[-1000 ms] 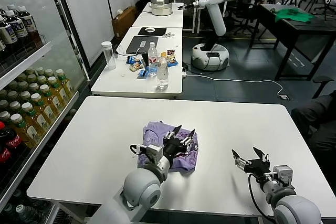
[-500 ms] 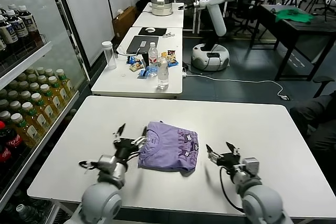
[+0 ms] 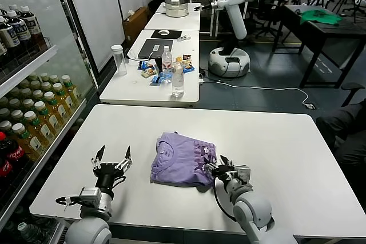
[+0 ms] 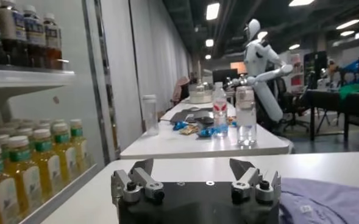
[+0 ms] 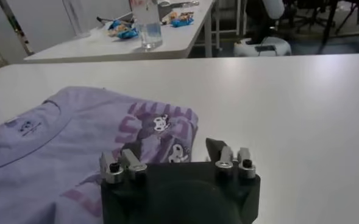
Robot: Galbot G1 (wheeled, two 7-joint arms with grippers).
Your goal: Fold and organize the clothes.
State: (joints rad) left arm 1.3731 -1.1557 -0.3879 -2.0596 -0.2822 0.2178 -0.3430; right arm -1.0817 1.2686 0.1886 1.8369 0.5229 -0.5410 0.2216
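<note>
Right gripper point(image 3: 222, 168) jaws spread apart and empty, low over the table point(image 3: 274, 141), right at the T-shirt's point(image 3: 184, 159) edge on the robot's right side; whether a jaw tip touches the fabric cannot be told; the right wrist view shows the same gripper point(image 5: 174, 159) with the lavender T-shirt point(image 5: 69, 140) lying just ahead of it and partly under its line of sight, nothing pinched; left gripper point(image 3: 112, 161) jaws likewise wide and holding nothing, raised a little over the table and standing clear of the T-shirt on the robot's left side, a strip of bare table between them; the left wrist view shows that gripper point(image 4: 192, 173) with a corner of the T-shirt point(image 4: 325, 201) off to one side; T-shirt itself sits near the middle of the table as a compact, roughly rectangular bundle, collar and label visible toward the left-gripper side, dark printed graphic showing toward the right-gripper side, layers stacked and edges fairly even, some soft wrinkling; judgement: folding looks essentially done, with sleeves and body already gathered into one packet; what may remain is a last squaring-up or nudging of the bundle into a tidy place, if anything.
</note>
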